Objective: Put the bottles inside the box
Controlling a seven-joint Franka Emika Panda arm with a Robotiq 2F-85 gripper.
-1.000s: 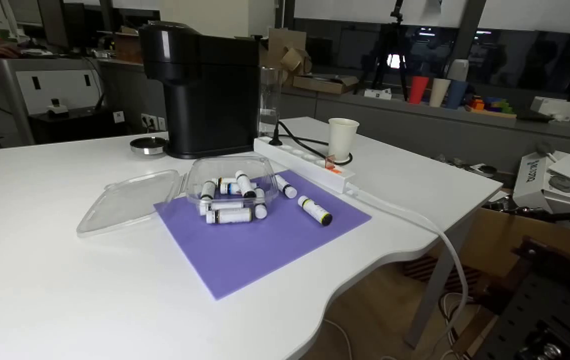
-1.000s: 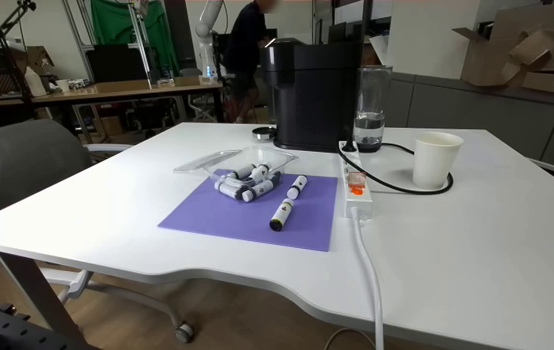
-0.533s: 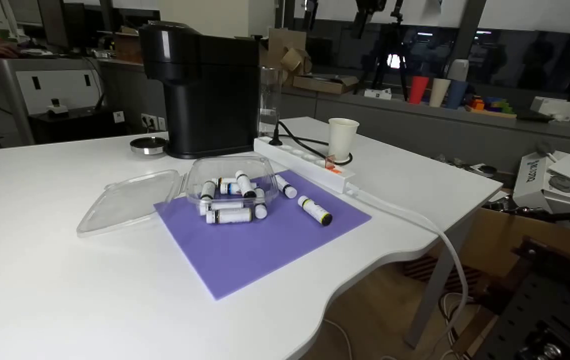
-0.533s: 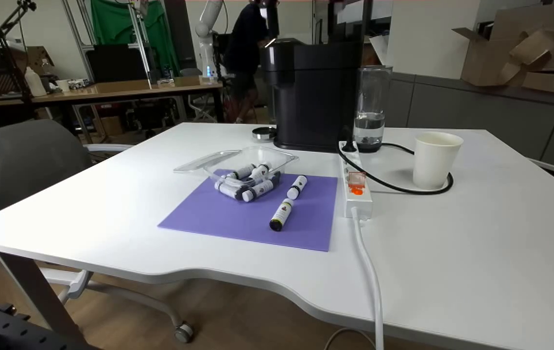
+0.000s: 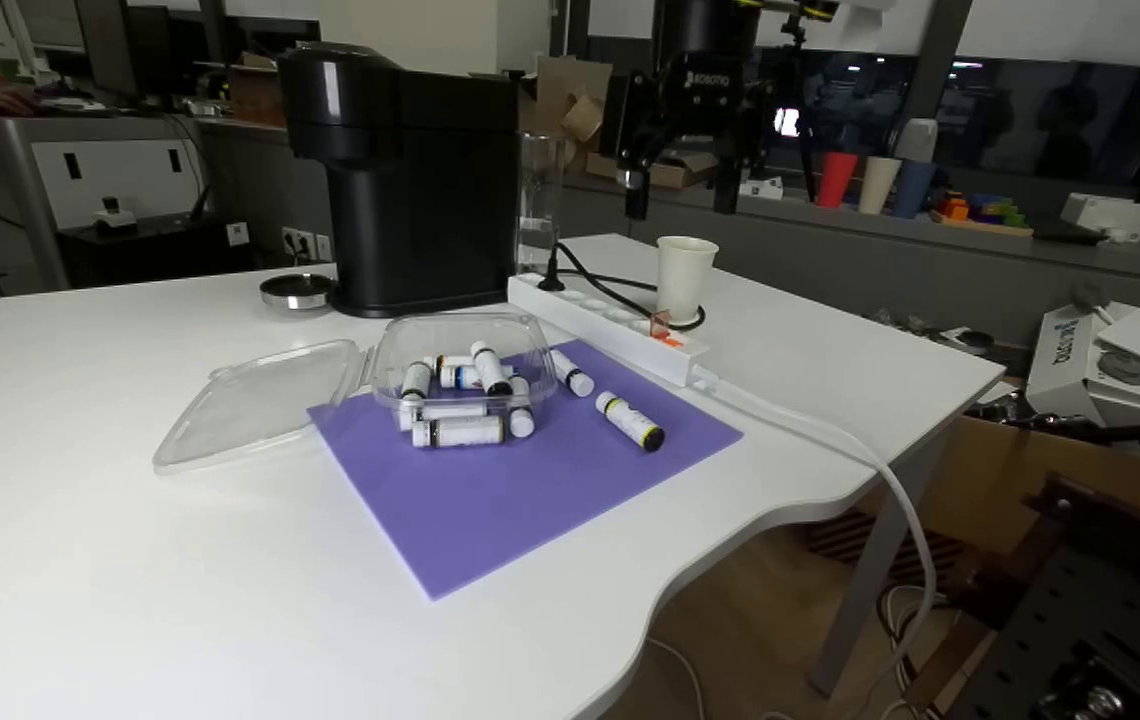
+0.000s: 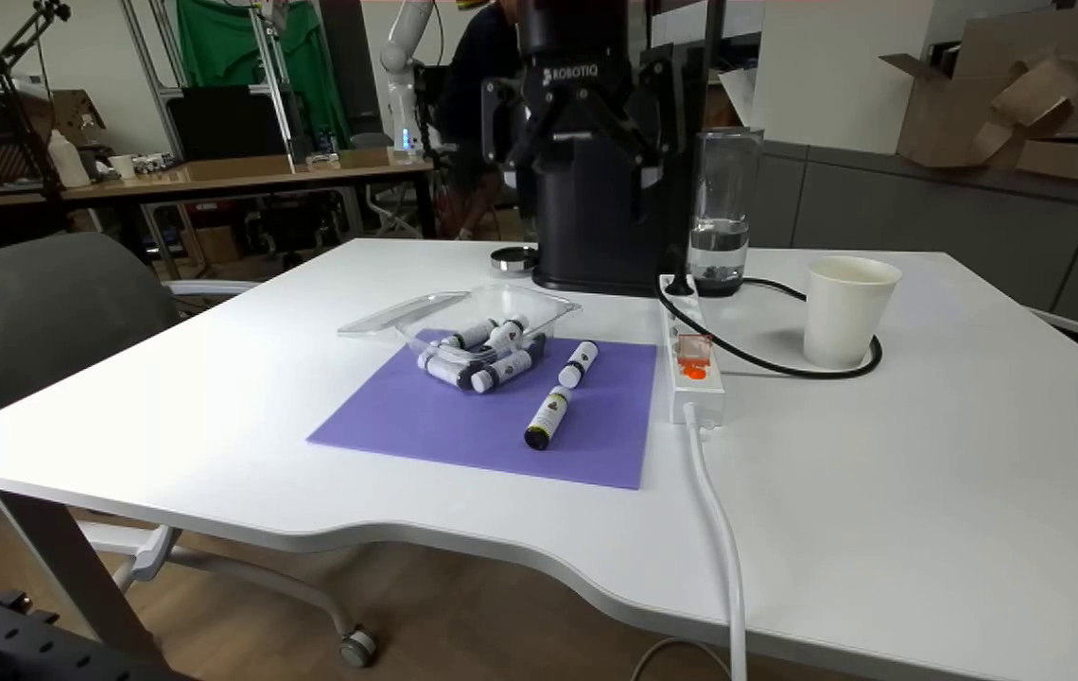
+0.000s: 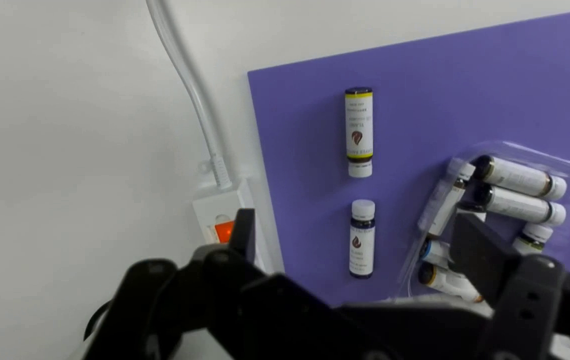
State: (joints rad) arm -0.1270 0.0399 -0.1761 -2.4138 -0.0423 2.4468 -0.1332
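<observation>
The gripper (image 5: 681, 203) hangs well above the worktop (image 6: 879, 492), its fingers (image 5: 636, 200) spread wide with nothing between them. On a purple sheet (image 6: 463, 418) below, the far bottle (image 6: 580, 363) and the near bottle (image 6: 549, 417) lie on their sides, almost end to end, white caps facing. Both are outside the clear box (image 6: 496, 303), which sits to their left in both exterior views, lid (image 5: 260, 400) folded back, the other bottles (image 7: 525, 205) heaped inside. The coming move, most likely a descent on the far bottle, turns on its lie: in the wrist view it appears between the fingertips, long axis running near to far, square to the line along which they would close, so probably no turn is needed. The true offset cannot be judged from this height; the finger on the box's side may come down close to its wall.
</observation>
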